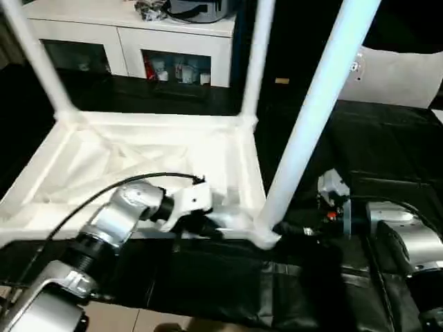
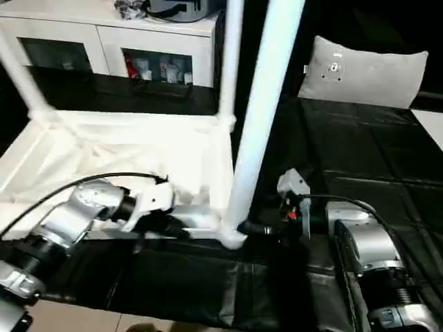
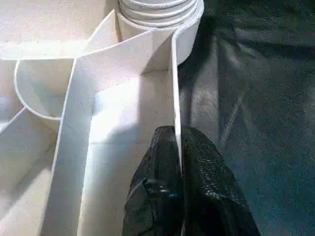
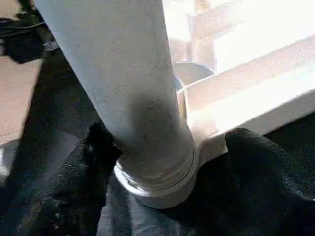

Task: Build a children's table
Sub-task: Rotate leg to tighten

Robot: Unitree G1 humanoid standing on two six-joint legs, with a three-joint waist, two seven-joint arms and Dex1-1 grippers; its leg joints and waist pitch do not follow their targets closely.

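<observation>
The white tabletop (image 1: pixel 138 159) lies upside down on a black cover, ribbed underside up. Three white legs stand in its corner sockets: far left (image 1: pixel 38 62), far right (image 1: pixel 255 62) and near right (image 1: pixel 311 117). My left gripper (image 3: pixel 177 135) is shut on the thin near rim wall of the tabletop, close to the near right socket (image 3: pixel 162 14). My right gripper (image 4: pixel 167 147) is open, one black finger (image 4: pixel 98 152) on each side of the near right leg's base (image 4: pixel 152 162), low at the socket.
A white cabinet (image 1: pixel 131 41) with glass doors stands behind the tabletop. A grey pillow (image 2: pixel 363 69) lies at the back right on the black cover (image 1: pixel 387 145). A black cable (image 1: pixel 90 200) arcs over my left forearm. Bare floor (image 1: pixel 138 321) shows at the near edge.
</observation>
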